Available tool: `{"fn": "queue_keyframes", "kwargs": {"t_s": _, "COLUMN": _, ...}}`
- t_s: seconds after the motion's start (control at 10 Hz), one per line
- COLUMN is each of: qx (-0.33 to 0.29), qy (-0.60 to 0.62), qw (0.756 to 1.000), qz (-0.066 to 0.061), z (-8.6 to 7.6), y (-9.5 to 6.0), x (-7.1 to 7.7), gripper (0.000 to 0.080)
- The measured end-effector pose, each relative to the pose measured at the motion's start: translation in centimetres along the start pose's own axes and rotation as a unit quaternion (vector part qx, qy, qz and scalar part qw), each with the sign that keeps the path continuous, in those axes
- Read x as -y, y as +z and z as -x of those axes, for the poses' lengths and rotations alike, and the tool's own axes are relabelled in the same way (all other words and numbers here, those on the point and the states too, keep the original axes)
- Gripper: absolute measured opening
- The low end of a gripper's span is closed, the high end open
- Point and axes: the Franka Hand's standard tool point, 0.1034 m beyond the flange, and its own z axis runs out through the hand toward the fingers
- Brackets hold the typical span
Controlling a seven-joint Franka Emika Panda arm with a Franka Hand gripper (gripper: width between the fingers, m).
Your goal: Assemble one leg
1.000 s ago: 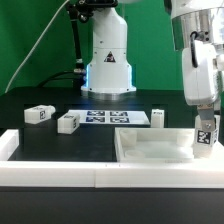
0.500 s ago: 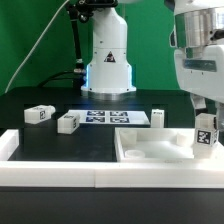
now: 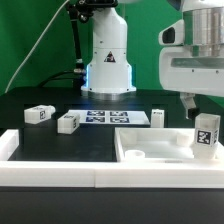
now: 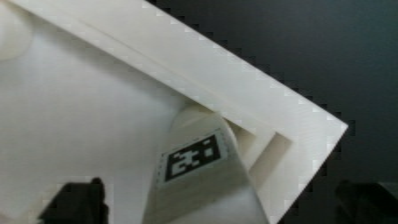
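Observation:
One leg [image 3: 205, 135] stands upright in the corner of the large flat white square piece [image 3: 150, 150], at the exterior view's right, with its tag facing the camera. My gripper [image 3: 203, 104] hangs just above it, open and holding nothing. In the wrist view the leg [image 4: 205, 160] lies between my two dark fingertips [image 4: 75, 202], which stand wide apart and clear of it, with my gripper [image 4: 222, 205] centred over it. Three more legs lie on the black table: two at the exterior view's left [image 3: 39, 114] [image 3: 68, 122] and one near the middle [image 3: 158, 118].
The marker board [image 3: 112, 118] lies flat behind the square piece. The robot's base [image 3: 108, 60] stands at the back. A low white wall [image 3: 60, 172] runs along the front edge, with a raised end at the exterior view's left [image 3: 8, 145].
My gripper has let go of the leg. The leg stays standing in the corner of the square piece.

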Motion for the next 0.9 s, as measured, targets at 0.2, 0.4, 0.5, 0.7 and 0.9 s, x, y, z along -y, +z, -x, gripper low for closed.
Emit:
{"fn": "queue_keyframes", "kwargs": {"t_s": 0.2, "qx": -0.005, "qy": -0.075, "qw": 0.997, "qz": -0.003, "z": -0.37, "y": 0.02, "x": -0.12, "gripper": 0.0649}}
{"fn": "queue_keyframes", "kwargs": {"t_s": 0.4, "qx": -0.007, "qy": -0.161, "qw": 0.987, "qz": -0.003, "z": -0.87, "y": -0.01, "x": -0.33, "gripper": 0.0649}}
{"fn": "queue_keyframes", "kwargs": {"t_s": 0.5, "qx": -0.007, "qy": -0.200, "qw": 0.980, "qz": -0.003, "z": -1.02, "y": -0.01, "x": -0.42, "gripper": 0.0649}}
{"fn": "queue_keyframes", "kwargs": {"t_s": 0.7, "qx": -0.007, "qy": -0.207, "qw": 0.978, "qz": -0.003, "z": -1.04, "y": -0.01, "x": -0.43, "gripper": 0.0562}}
{"fn": "queue_keyframes", "kwargs": {"t_s": 0.9, "qx": -0.007, "qy": -0.207, "qw": 0.978, "qz": -0.003, "z": -1.05, "y": -0.01, "x": -0.43, "gripper": 0.0425}}
